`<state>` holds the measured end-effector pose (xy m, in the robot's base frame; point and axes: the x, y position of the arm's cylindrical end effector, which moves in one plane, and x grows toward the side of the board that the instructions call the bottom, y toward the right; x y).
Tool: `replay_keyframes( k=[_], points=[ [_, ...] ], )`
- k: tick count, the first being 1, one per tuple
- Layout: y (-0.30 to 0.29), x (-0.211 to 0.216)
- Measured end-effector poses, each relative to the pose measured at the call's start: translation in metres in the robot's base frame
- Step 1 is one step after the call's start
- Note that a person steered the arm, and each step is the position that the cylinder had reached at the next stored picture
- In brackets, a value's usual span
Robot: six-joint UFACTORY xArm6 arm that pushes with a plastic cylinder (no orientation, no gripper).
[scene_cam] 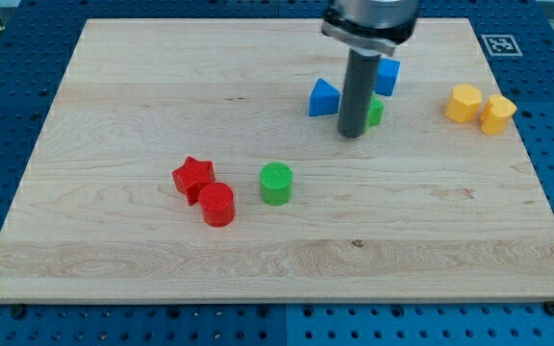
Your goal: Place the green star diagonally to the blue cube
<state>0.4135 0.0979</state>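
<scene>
The blue cube [388, 75] sits near the view's top, right of centre, partly hidden by the rod. The green star [376, 111] lies just below it, mostly hidden behind the rod, with only a green edge showing. My tip [352, 134] rests on the board right at the star's lower left side, apparently touching it. A blue triangular block [323, 98] stands just left of the rod.
A green cylinder [276, 183] sits near the board's middle. A red star [193, 176] and a red cylinder [216, 204] touch each other to its left. Two yellow blocks [465, 102] [497, 112] sit at the view's right. The wooden board [113, 96] ends in blue pegboard all round.
</scene>
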Motion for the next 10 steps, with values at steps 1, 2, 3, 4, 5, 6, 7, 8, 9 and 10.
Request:
replay_keyframes(
  k=[1,2,3,4,5,6,7,8,9,10],
  points=[
    [-0.01,-0.017],
    [-0.035,-0.026],
    [-0.035,-0.054],
    [-0.012,-0.07],
    [0.05,-0.044],
    [0.108,-0.004],
    [0.11,-0.003],
    [0.061,-0.014],
    [0.007,-0.016],
    [-0.011,-0.003]
  ],
)
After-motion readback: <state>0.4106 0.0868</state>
